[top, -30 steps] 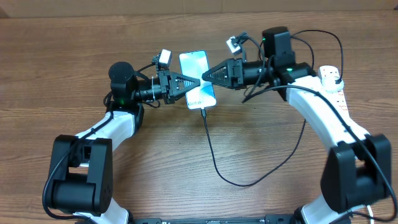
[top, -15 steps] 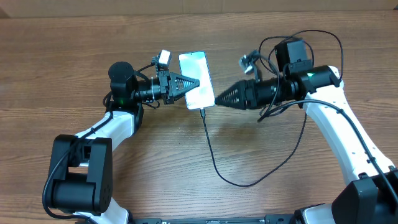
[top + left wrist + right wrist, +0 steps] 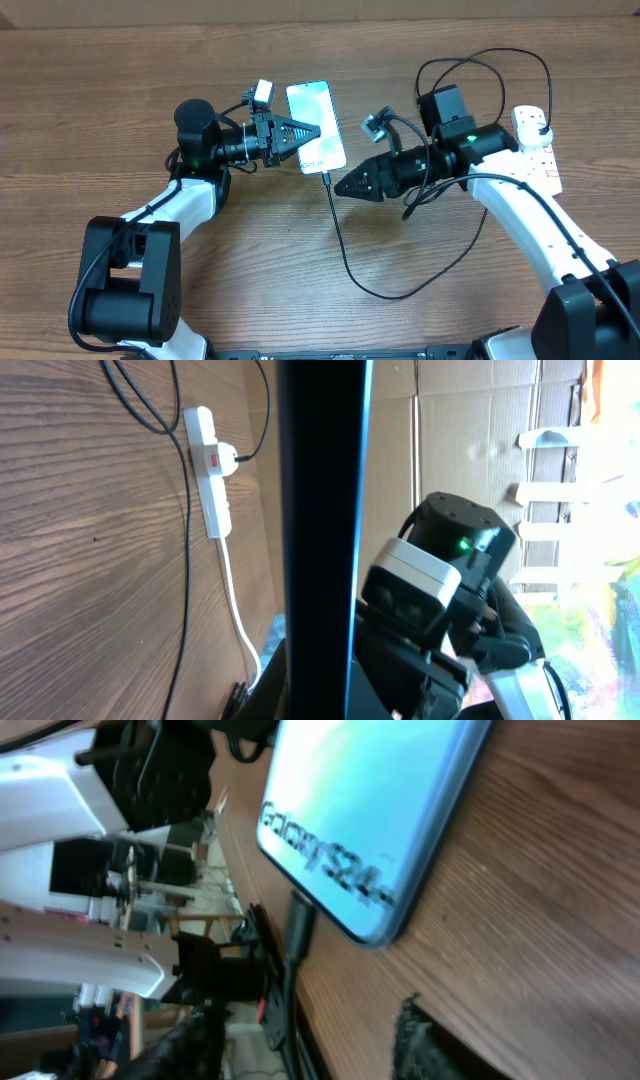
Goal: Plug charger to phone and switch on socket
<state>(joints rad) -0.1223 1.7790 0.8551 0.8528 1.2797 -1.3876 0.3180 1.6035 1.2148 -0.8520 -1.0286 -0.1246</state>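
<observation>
The left gripper (image 3: 308,132) is clamped on the phone (image 3: 318,125), and the charger (image 3: 298,920) looks seated by its tip in the phone's short edge, just ahead of the right gripper (image 3: 340,187). That gripper's jaws are apart. So plugging in looks done, and the cable's plug at the phone, just ahead of those jaws, looks like the right gripper's next stop.

Bare table (image 3: 100,90) left of charger cable (image 3: 345,263); cable loop and right arm (image 3: 520,195) block route to socket (image 3: 538,150).
</observation>
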